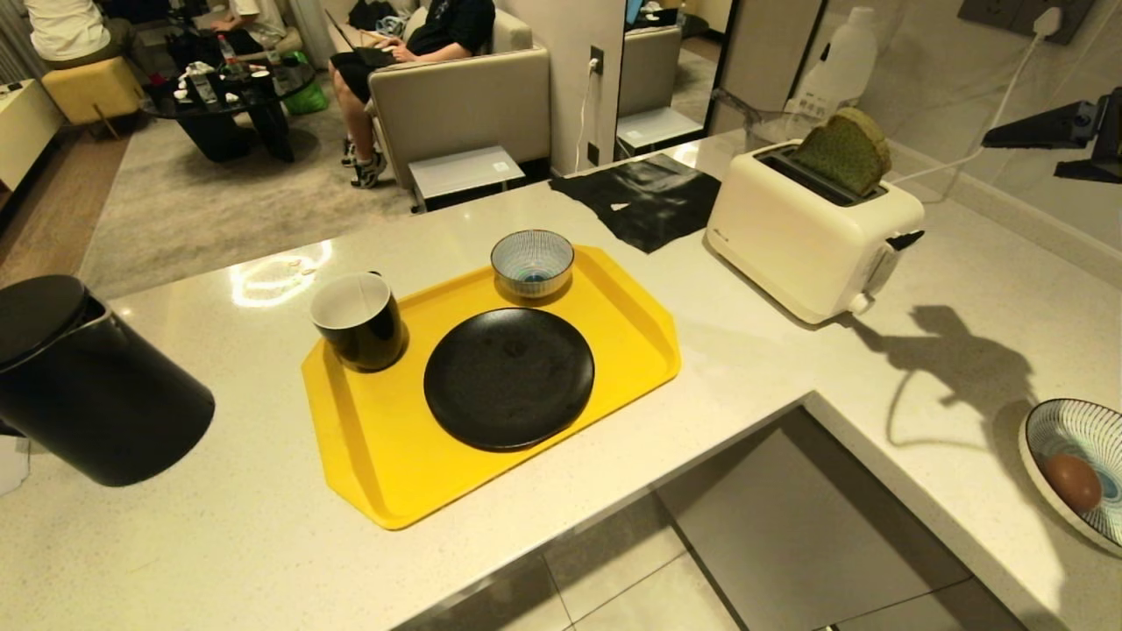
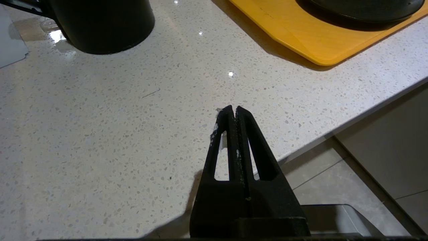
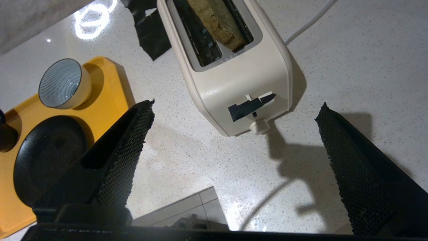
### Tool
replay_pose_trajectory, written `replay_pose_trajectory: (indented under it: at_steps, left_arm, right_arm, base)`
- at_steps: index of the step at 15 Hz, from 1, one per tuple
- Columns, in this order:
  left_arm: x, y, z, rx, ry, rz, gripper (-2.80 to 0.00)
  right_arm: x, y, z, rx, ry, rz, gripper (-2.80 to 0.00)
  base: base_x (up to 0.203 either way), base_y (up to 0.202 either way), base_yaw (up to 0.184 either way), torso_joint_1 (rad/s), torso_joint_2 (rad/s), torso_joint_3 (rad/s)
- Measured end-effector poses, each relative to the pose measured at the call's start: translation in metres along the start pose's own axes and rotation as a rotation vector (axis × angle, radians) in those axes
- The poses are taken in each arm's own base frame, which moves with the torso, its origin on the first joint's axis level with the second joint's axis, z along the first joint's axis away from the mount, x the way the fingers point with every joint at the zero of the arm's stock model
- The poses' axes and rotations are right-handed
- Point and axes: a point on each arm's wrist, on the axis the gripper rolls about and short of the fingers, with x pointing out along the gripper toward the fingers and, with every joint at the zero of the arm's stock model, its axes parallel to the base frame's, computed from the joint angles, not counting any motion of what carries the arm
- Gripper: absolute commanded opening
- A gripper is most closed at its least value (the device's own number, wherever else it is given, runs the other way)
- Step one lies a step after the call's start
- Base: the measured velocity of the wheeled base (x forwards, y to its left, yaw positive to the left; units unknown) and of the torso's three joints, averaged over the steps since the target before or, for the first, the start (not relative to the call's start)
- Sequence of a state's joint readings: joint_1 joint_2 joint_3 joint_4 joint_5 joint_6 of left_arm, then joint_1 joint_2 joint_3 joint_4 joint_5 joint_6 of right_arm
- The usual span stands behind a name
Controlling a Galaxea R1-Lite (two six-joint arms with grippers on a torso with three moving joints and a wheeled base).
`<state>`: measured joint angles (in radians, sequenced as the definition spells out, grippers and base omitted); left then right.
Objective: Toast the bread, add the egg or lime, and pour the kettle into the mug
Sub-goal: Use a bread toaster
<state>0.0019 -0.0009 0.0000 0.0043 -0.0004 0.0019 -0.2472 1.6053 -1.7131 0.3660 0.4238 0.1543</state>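
Observation:
The bread (image 1: 846,151) stands tilted and raised out of one slot of the cream toaster (image 1: 806,237). My right gripper (image 3: 234,106) hangs open and empty high above the counter, in front of the toaster's (image 3: 234,67) black-taped lever (image 3: 252,107); in the head view it shows at the upper right (image 1: 1021,153). The egg (image 1: 1071,481) lies in a striped bowl (image 1: 1052,429) at the right edge. The kettle (image 1: 79,386) stands far left, and the mug (image 1: 359,320) sits on the yellow tray (image 1: 377,438). My left gripper (image 2: 233,108) is shut and empty over the counter's front edge.
A black plate (image 1: 508,377) and a small striped bowl (image 1: 531,261) share the tray. A black cloth (image 1: 644,197) lies behind it. The toaster's white cord (image 1: 990,114) runs to a wall socket. The counter has an inner corner with floor below (image 1: 701,561). People sit on sofas beyond.

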Motion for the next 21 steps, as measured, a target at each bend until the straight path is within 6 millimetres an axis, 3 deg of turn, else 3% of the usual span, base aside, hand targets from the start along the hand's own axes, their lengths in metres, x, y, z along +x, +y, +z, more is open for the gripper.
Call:
replay_pose_trajectory:
  at_steps: [21]
  left_arm:
    - [0.0, 0.0, 0.0, -0.001, 0.0, 0.001, -2.8]
  right_arm:
    - [0.018, -0.009, -0.01, 0.013, 0.049, 0.0, 0.0]
  base:
    - [0.0, 0.0, 0.0, 0.0, 0.0, 0.0]
